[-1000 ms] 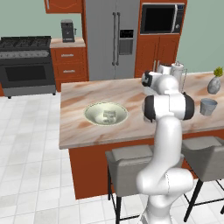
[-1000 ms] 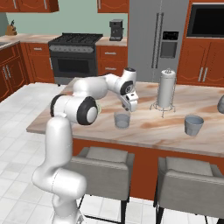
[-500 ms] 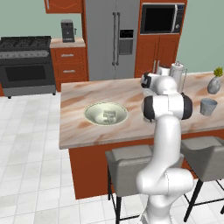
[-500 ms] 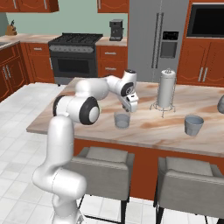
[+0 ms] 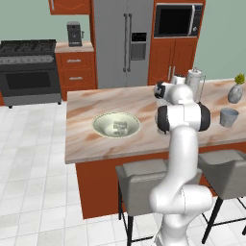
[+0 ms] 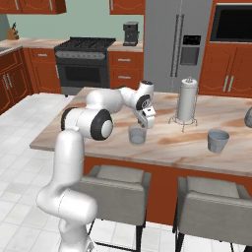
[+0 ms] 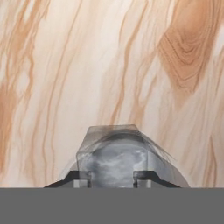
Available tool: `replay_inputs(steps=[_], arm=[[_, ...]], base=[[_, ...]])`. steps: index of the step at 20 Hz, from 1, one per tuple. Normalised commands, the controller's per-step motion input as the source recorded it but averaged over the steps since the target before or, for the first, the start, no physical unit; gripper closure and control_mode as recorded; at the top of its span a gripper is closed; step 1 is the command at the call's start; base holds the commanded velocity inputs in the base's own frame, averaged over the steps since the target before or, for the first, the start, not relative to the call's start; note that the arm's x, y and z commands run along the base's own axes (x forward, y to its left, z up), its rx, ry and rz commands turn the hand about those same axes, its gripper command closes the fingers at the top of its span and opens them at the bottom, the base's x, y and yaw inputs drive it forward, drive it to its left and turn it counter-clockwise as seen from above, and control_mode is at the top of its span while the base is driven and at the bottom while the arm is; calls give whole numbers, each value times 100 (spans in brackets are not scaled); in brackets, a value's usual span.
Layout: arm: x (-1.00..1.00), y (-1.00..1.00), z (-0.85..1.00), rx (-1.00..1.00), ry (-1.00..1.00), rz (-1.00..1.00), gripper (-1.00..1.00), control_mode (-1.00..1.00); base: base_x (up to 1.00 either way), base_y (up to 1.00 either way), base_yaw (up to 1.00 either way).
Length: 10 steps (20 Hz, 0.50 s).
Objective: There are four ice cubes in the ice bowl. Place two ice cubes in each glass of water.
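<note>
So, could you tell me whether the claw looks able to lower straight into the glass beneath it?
Probably yes: the claw hangs just above the near glass, whose mouth is open, with nothing between them.

No legible text, label, brand, number or sign is found on any surface in these views. The refrigerator (image 5: 126,44) carries a dark dispenser panel (image 5: 138,46) on its door, at about 3 o'clock from the door handles; the panel shows pale marks too small to read. The microwave (image 5: 176,20), at 3 o'clock from the refrigerator, has a plain dark front with no readable characters. The coffee machine (image 5: 74,33) and the range (image 5: 30,71), at 9 o'clock from the refrigerator, bear no legible markings.
</note>
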Motion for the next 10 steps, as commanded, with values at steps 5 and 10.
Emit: replay_inputs(steps=[5,10], arm=[[5,4,-8,0,0,0,-100,-100],[2,1,-4,0,0,0,-100,-100]], base=[[0,0,0],[0,0,0]])
